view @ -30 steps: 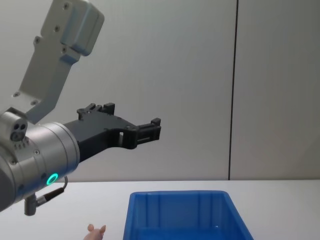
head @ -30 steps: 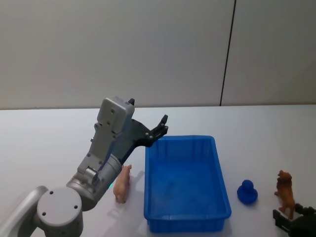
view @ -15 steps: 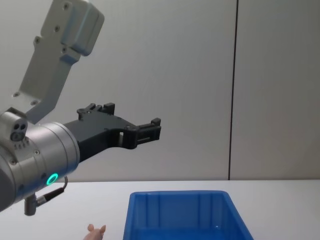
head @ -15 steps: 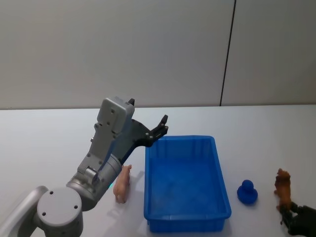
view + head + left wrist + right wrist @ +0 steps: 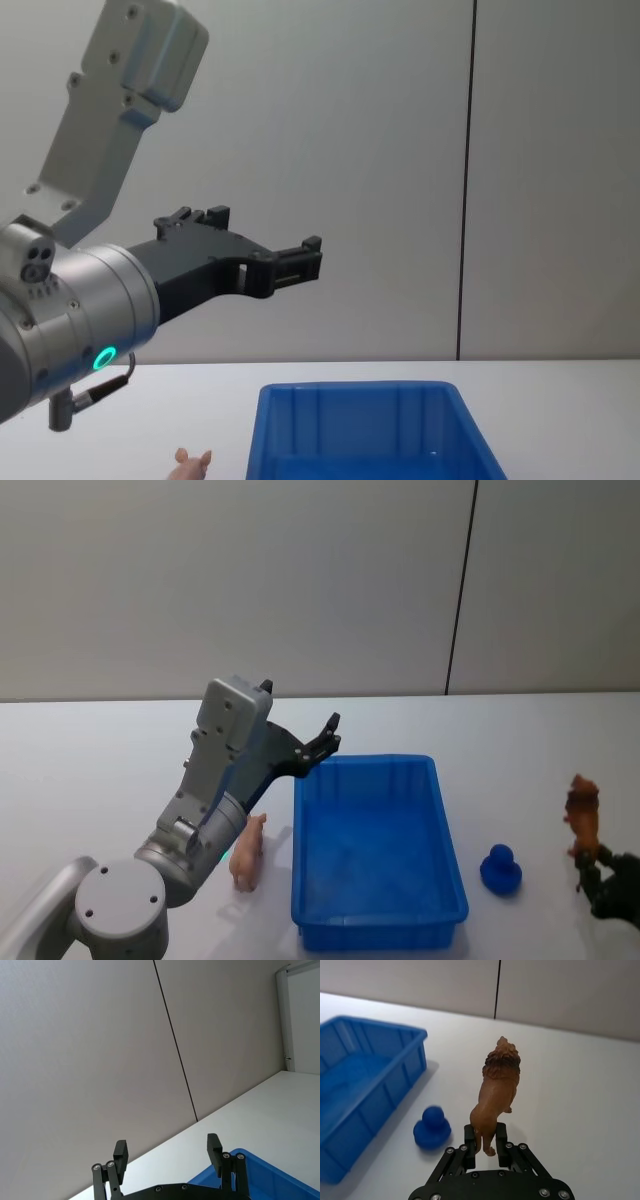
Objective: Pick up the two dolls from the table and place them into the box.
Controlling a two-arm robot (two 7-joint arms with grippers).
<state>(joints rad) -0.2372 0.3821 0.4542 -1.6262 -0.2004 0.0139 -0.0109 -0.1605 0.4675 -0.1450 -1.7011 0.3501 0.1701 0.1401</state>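
We see the right gripper [image 5: 485, 1136] at the bottom middle of the right wrist view. Its two black fingers are squeezed tight on the back legs of the brown lion doll [image 5: 497, 1087]. The lion stands tall in the grip, with its head and shaggy mane at the top. In the head view the lion [image 5: 583, 815] is at the right edge, a little below the middle. The right gripper [image 5: 610, 892] is just under it in the lower right corner. The blue box [image 5: 447, 830] sits on the white table [image 5: 90, 770] in the lower middle of the head view. A blue duck toy [image 5: 500, 870] rests on the table between the box and the lion, near the box's right wall but not touching it. In the right wrist view the duck [image 5: 432, 1127] is at the lower left, and the box [image 5: 415, 1035] is along the left edge. The pink pig doll [image 5: 246, 850] is on the table near the box's left wall, left of the middle and low in the head view. The left gripper [image 5: 327, 738] hangs in the air by the box's far left corner, near the middle of that view. In the left wrist view its fingers [image 5: 120, 1150] are spread wide apart and empty. In the chest view the left gripper [image 5: 300, 262] sticks out from the left side, high above the box [image 5: 350, 388]. A bit of the pig [image 5: 192, 459] peeks up at the bottom edge.
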